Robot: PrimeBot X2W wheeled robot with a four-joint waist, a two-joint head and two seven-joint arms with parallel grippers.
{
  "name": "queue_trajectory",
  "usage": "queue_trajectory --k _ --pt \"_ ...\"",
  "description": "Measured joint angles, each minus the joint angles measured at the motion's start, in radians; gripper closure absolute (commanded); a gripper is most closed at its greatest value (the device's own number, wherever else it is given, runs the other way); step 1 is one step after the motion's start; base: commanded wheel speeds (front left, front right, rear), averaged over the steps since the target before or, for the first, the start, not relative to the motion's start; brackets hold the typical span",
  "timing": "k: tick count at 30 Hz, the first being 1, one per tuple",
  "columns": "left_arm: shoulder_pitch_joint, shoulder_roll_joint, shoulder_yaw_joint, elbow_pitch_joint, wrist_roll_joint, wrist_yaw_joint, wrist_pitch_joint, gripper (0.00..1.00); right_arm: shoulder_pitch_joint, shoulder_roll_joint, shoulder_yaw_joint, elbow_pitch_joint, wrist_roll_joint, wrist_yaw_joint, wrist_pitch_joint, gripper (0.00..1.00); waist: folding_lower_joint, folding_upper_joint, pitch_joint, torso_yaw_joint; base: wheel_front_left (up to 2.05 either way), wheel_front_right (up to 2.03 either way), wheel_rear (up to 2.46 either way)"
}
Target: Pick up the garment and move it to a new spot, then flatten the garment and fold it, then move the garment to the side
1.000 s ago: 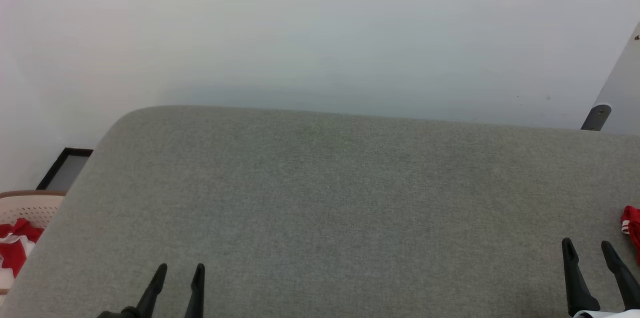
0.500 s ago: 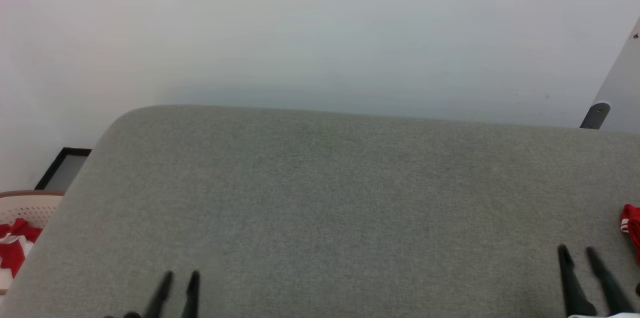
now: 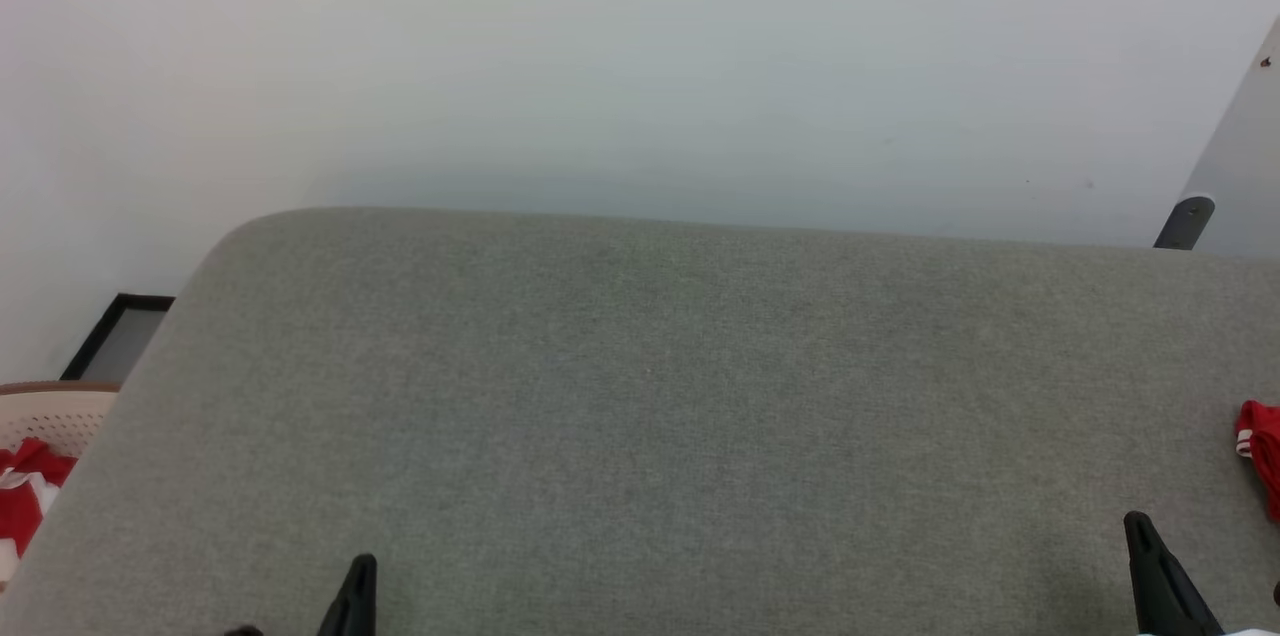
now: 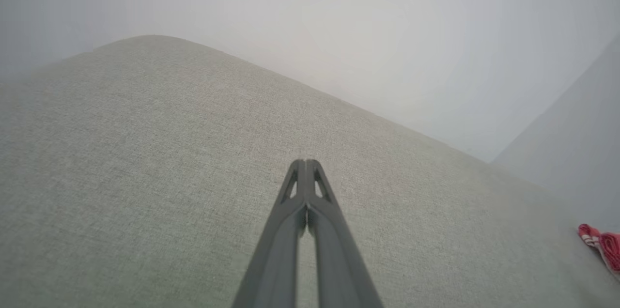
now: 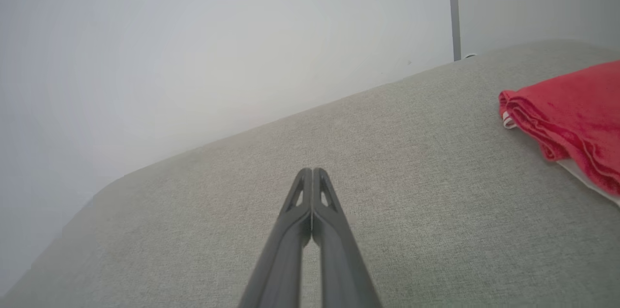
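Observation:
The garment [image 3: 1262,456] lies folded at the right edge of the grey fabric surface [image 3: 640,396], red with a strip of white trim. In the right wrist view the garment [image 5: 571,119] is a red folded stack off to the right of my fingers, apart from them. The left wrist view catches its corner, the garment [image 4: 600,245], at the far right. My left gripper [image 3: 360,581] is shut and empty near the front edge at left, its tips pressed together [image 4: 306,162]. My right gripper [image 3: 1140,541] is shut and empty at the front right [image 5: 312,171].
A pale perforated basket [image 3: 55,406] with red and white cloth in it stands past the surface's left edge. A black-framed panel [image 3: 120,336] lies on the floor behind it. A grey post [image 3: 1185,221] rises at the back right, against a white wall.
Both grippers have gone from open to shut, with nothing between the fingers, and sit lower in the head view. The view itself has shifted slightly.

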Motion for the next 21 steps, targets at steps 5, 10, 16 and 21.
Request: queue_trajectory --k 5,10,16,21 --pt "-0.018 -0.007 0.009 0.005 -0.079 0.0 0.022 1.0 -0.01 0.004 0.0 0.011 0.078 0.0 0.012 1.0 0.0 0.0001 0.004 -0.005 0.0 0.0 0.0" --pt "-0.035 -0.014 0.018 0.008 -0.154 0.0 0.044 1.0 -0.026 0.007 0.0 0.021 0.153 0.0 0.022 1.0 0.0 0.0001 0.007 -0.01 0.0 0.0 0.0" --pt "-0.055 -0.022 0.027 0.012 -0.237 0.0 0.068 1.0 -0.046 0.014 0.0 0.033 0.239 0.0 0.033 1.0 0.0 0.0001 0.012 -0.016 0.0 0.0 0.0" --pt "-0.071 -0.029 0.034 0.014 -0.303 0.0 0.086 1.0 -0.061 0.018 0.001 0.041 0.304 0.0 0.042 1.0 0.0 0.0001 0.016 -0.021 0.0 0.0 0.0"
